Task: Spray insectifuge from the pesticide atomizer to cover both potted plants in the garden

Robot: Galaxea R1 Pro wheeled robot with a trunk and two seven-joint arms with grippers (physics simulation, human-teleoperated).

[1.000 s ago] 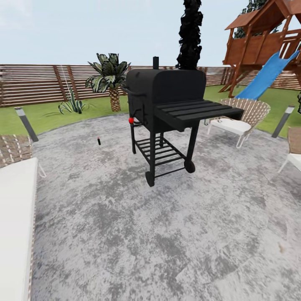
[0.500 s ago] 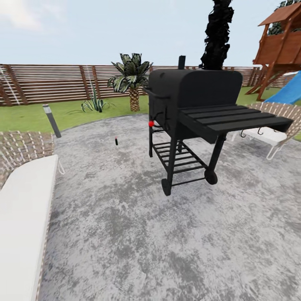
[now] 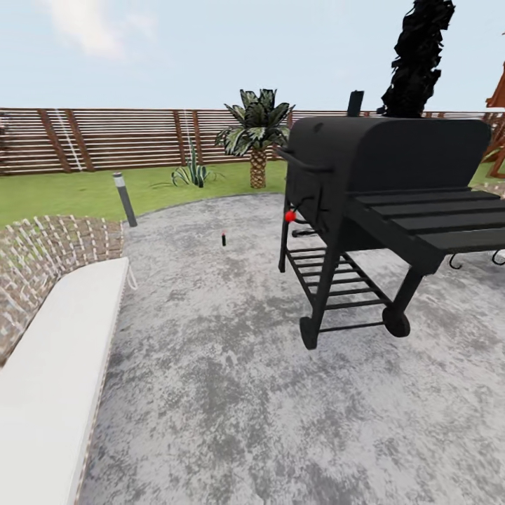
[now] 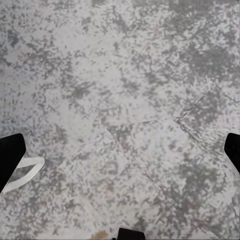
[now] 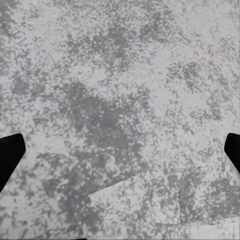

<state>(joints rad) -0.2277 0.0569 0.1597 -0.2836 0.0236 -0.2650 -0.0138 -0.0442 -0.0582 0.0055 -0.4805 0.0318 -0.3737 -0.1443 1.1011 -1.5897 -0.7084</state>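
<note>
Two empty, wide-open claws, left (image 4: 120, 150) and right (image 5: 120, 150), over one mottled patio (image 3: 231, 365); one black grill (image 3: 379, 182).

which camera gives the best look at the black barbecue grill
The head view. The black barbecue grill stands there almost whole on the grey paving, with its lid, side shelf and wheels visible, right of centre. The two wrist views look down at mottled grey paving between open fingertips, so they tell nothing about the grill.
</note>
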